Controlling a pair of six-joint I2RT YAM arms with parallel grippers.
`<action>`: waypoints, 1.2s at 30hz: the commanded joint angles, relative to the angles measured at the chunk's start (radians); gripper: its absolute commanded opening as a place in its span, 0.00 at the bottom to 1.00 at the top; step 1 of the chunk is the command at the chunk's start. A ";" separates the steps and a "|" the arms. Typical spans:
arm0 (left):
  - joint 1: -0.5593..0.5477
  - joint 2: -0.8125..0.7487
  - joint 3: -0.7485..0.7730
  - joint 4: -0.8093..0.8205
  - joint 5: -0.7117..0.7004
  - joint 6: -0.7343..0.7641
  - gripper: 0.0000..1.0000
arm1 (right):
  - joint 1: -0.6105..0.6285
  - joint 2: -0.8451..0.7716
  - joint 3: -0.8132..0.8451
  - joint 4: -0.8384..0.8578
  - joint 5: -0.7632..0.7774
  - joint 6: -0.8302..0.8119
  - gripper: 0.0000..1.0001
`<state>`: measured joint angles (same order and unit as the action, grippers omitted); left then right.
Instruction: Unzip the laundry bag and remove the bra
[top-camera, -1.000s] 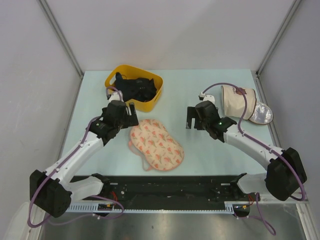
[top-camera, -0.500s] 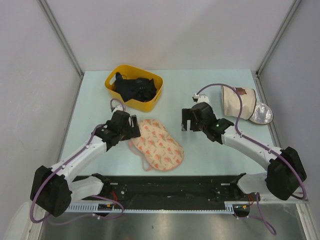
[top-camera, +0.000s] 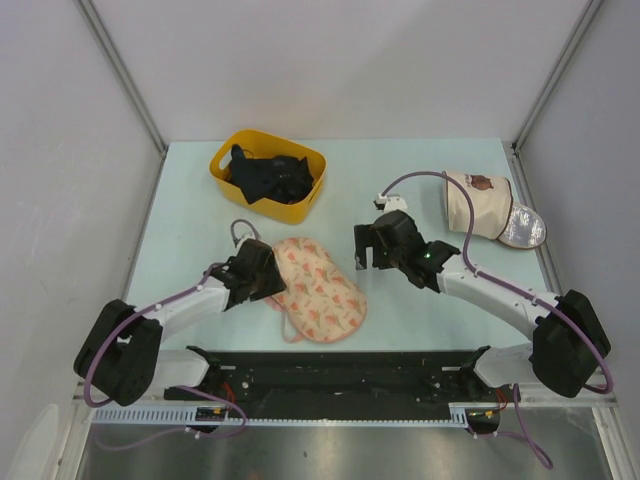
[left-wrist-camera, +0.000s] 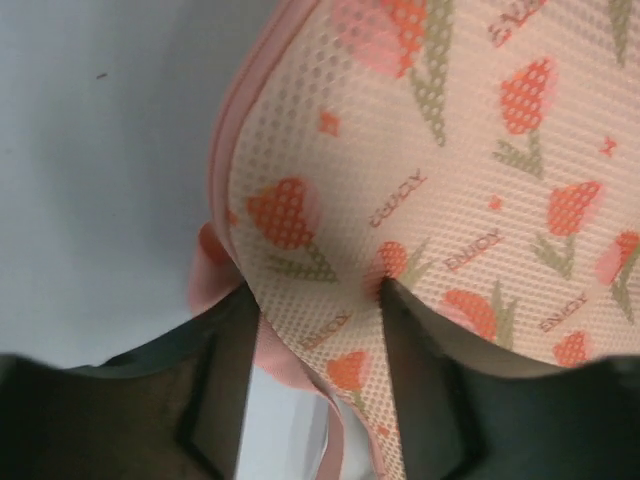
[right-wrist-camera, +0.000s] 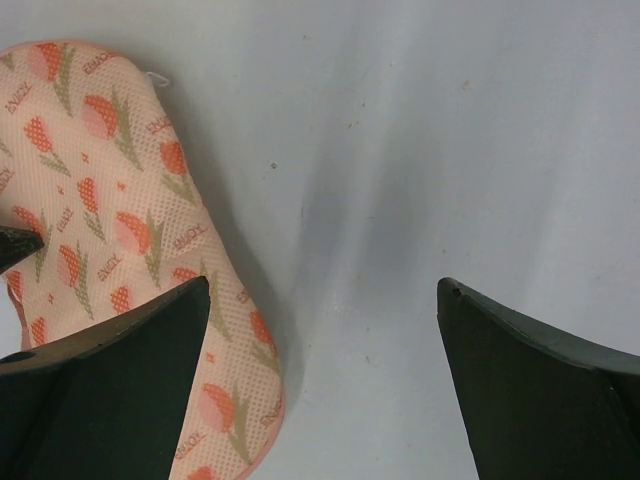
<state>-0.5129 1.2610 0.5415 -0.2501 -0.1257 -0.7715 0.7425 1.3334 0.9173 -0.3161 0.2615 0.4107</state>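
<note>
Near the counter's (top-camera: 400, 170) front lies the laundry bag (top-camera: 318, 292), closed, bra unseen. Soft, light mesh likely bunches; its pink zip trim (left-wrist-camera: 220, 175) looks the best hold. Left end effector (left-wrist-camera: 318, 300) straddles that rim, fingers apart; right end effector (right-wrist-camera: 322, 285) hangs wide apart beside.

A pale mint-green table (top-camera: 190, 210) stands boxed in by plain grey-white wall panels (top-camera: 330, 60), with aluminium struts (top-camera: 120, 75) slanting up from its far corners. Soft, even light casts only faint shadows. A black rail (top-camera: 340, 372) runs along the near edge, fronted by brushed metal sheeting (top-camera: 340, 450)
</note>
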 joint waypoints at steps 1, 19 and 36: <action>-0.001 -0.008 0.009 0.085 0.009 -0.028 0.36 | 0.005 -0.010 0.002 0.025 0.013 0.005 1.00; -0.058 -0.135 0.345 -0.346 -0.158 -0.187 0.00 | -0.011 0.053 0.008 0.270 -0.510 0.183 1.00; -0.067 -0.160 0.515 -0.520 -0.240 -0.328 0.00 | 0.466 0.111 0.083 0.198 0.142 -0.119 1.00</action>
<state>-0.5758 1.0992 0.9878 -0.7509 -0.3595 -1.0557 1.1877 1.4014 0.9600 -0.1799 0.2226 0.3714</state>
